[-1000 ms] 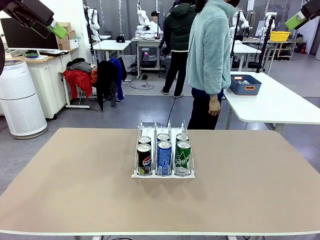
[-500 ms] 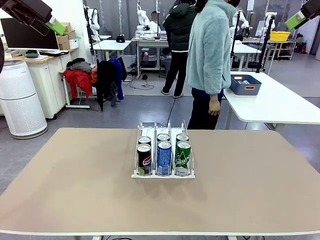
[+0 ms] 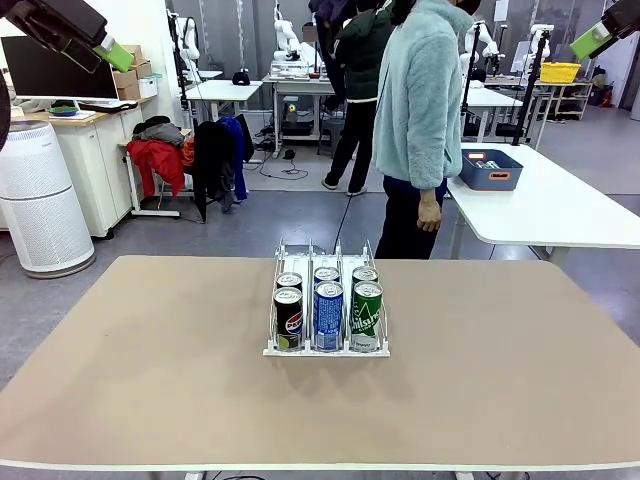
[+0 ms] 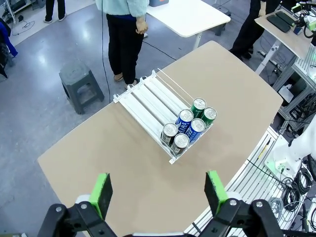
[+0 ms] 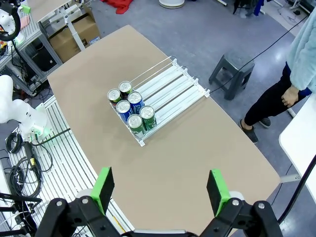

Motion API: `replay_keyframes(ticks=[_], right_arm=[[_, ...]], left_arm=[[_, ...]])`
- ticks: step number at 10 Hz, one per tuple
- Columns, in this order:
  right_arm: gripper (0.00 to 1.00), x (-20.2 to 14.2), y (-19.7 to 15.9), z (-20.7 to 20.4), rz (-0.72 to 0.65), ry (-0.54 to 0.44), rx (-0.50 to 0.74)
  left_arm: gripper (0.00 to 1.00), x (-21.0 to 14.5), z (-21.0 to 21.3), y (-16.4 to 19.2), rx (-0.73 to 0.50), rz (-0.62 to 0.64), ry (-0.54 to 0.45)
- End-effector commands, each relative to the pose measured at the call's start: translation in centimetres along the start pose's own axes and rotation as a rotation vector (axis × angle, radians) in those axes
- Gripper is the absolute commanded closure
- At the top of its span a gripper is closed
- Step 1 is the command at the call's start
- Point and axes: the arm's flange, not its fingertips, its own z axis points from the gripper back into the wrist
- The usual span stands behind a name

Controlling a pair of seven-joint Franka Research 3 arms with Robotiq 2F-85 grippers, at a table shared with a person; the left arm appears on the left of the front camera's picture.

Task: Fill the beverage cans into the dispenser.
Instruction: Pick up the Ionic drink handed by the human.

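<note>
The dispenser (image 3: pixel 325 351) stands in the middle of the tan table, a white base with wire lanes. Several beverage cans (image 3: pixel 328 315) stand upright at its near end, two deep: black on the left, blue in the middle, green on the right. My left gripper (image 3: pixel 113 52) hangs high at the upper left and my right gripper (image 3: pixel 598 35) high at the upper right, both far from the cans. Seen from above, the left gripper (image 4: pixel 158 192) is open over the table with the cans (image 4: pixel 190 123) and dispenser (image 4: pixel 148 96) below. The right gripper (image 5: pixel 160 189) is open too, above the cans (image 5: pixel 131 106) and dispenser (image 5: pixel 173 89).
A person in a pale fleece (image 3: pixel 420 100) stands just beyond the far edge, one hand (image 3: pixel 430 215) hanging down. A grey stool (image 4: pixel 79 84) sits on the floor near them. A white table with a dark blue bin (image 3: pixel 490 168) stands at the back right.
My left gripper has not moved. A person far in the background has walked on. Cans, dispenser and right gripper are as before.
</note>
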Motion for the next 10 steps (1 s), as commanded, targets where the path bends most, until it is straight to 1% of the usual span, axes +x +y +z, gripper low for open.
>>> replay_keyframes(ticks=[1, 10], right_arm=[[0.00, -0.03, -0.01, -0.05, 0.000, 0.001, 0.001], [0.00, -0.03, -0.01, -0.05, 0.000, 0.001, 0.001]], left_arm=[[0.00, -0.10, 0.05, 0.19, 0.002, 0.000, 0.002], [0.00, -0.10, 0.05, 0.19, 0.002, 0.000, 0.002]])
